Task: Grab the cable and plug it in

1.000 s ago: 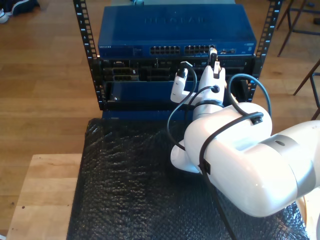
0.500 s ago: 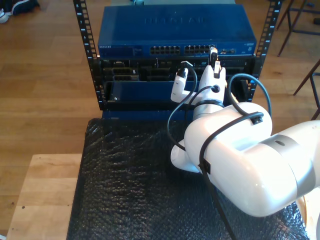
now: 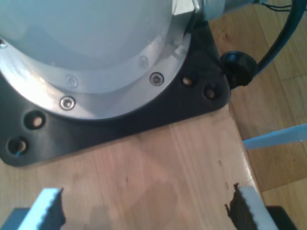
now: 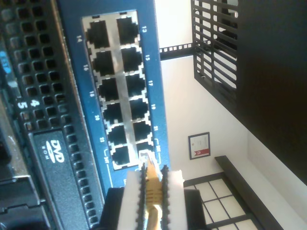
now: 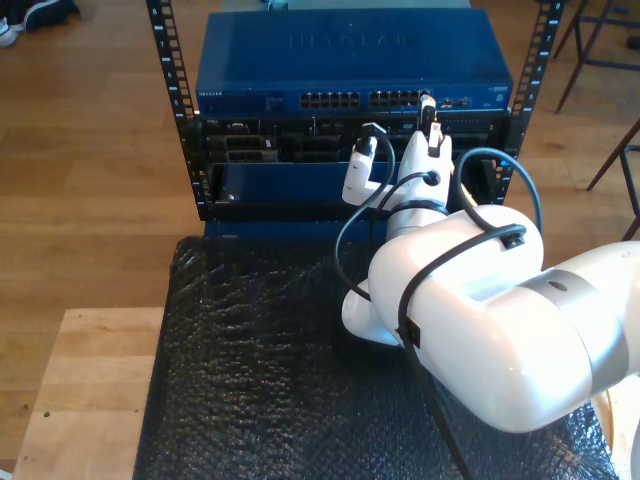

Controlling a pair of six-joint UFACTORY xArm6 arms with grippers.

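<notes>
At rack front, 12 o'clock of exterior view: blue switch [image 5: 350, 60] on top shelf, port row along its front edge.
Second gripper: my second gripper [image 5: 428, 112] up against switch face, twd the 1 o'clock end of the port row.
Second jaws: nearly closed, toothed pads [image 4: 133, 191] pinching the cable [image 4: 152, 189] w/ only the cable's width betw them.
Cable: pale-yellow, runs up betw pads; clear plug tip [image 4: 144, 159] touching/at the mouth of a lower port in the port block [image 4: 120, 91]. Can't tell if seated.
Ports: two columns, numbered 13–23 beside them; others look vacant.
Below switch: black perforated panel w/ DVD drive [image 4: 55, 158].
First gripper: my first gripper [image 3: 144, 211] over a wooden board [image 3: 158, 177], near an arm's black base plate [image 3: 120, 129].
First jaws: wide apart, nothing betw them.
Foreground, 5 o'clock of exterior view: big white arm [image 5: 480, 320] w/ black cables [image 5: 350, 230] looped over it, above black bubbled mat [image 5: 260, 370].
</notes>
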